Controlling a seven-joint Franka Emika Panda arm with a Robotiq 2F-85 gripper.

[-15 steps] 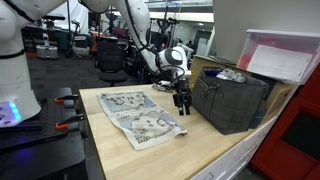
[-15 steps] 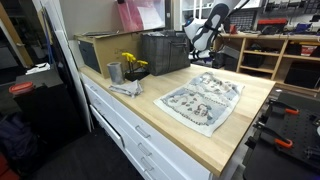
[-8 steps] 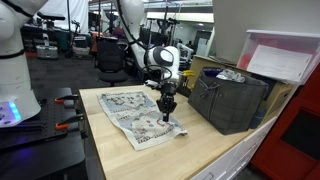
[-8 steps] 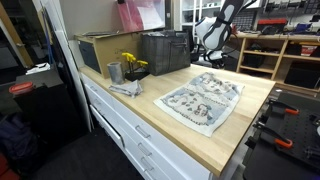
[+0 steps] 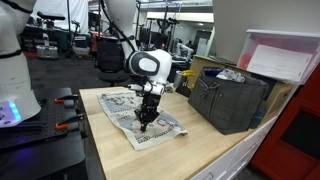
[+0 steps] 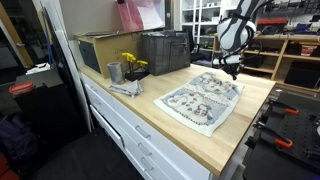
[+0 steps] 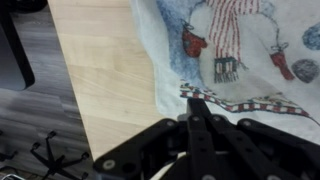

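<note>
A white cloth printed with snowmen (image 5: pixel 118 103) lies flat on the wooden tabletop (image 5: pixel 212 150), and both exterior views show it (image 6: pixel 198 99). My gripper (image 5: pixel 141 126) points down over one end of the cloth, close to its surface. Seen from across the table, the gripper (image 6: pixel 232 72) hangs over the cloth's far end. In the wrist view the gripper (image 7: pixel 194 102) is shut, its fingers pressed together with nothing between them, their tips above the cloth's patterned border (image 7: pixel 240 50). Whether the tips touch the cloth I cannot tell.
A dark grey bin (image 5: pixel 230 100) with things in it stands beside the cloth. A white-lidded clear box (image 5: pixel 285 55) sits behind it. A metal cup (image 6: pixel 114 72), yellow flowers (image 6: pixel 133 63) and a cardboard box (image 6: pixel 95 48) stand at the table's other end. Bare wood (image 7: pixel 105 70) borders the cloth.
The arm has swung away from the grey bin and out over the cloth. The fingers, open a second ago, have come together.
</note>
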